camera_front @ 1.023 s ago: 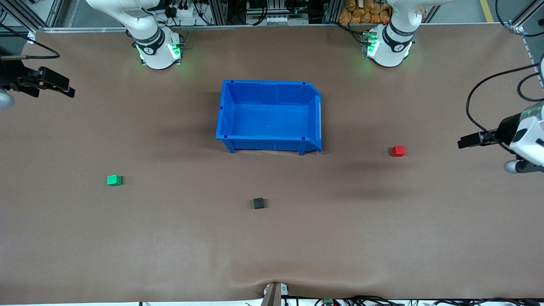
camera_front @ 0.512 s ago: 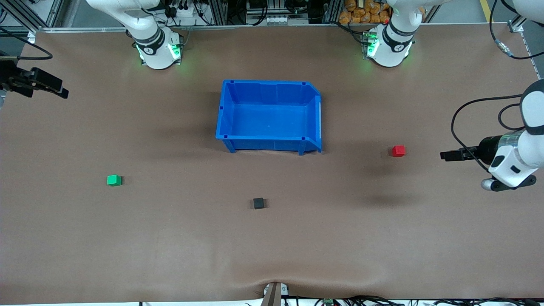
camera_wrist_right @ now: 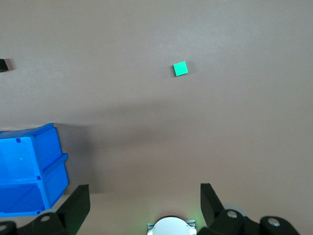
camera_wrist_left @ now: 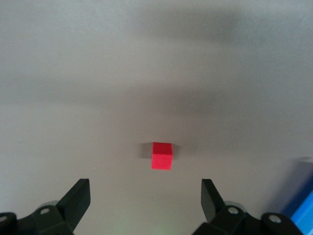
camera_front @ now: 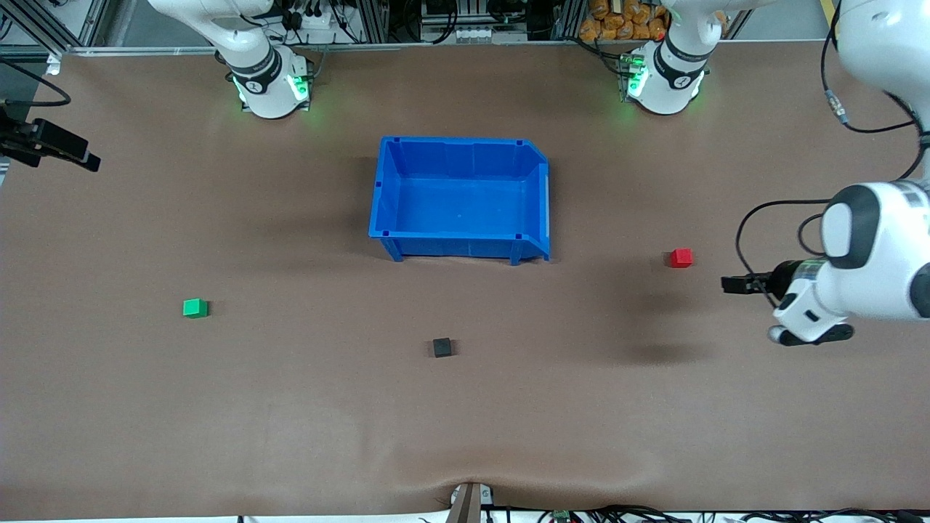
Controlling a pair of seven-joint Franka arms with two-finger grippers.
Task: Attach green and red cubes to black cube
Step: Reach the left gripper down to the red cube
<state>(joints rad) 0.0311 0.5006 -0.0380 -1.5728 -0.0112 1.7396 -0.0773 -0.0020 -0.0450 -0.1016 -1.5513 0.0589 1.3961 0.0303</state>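
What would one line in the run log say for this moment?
left gripper: open, over table by red cube | right gripper: open, at table's edge | green cube, black cube: apart, untouched

Wide table under a matte brown cloth [camera_front: 290,407], smooth at its near edge, aluminium frame rails [camera_front: 363,22] and tangled black cables [camera_front: 450,18] along the robots' side, soft overhead light

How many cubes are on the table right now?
3, none hidden that I can see. Red cube toward the left arm's end, green cube toward the right arm's end, black cube between them, nearest the front camera.
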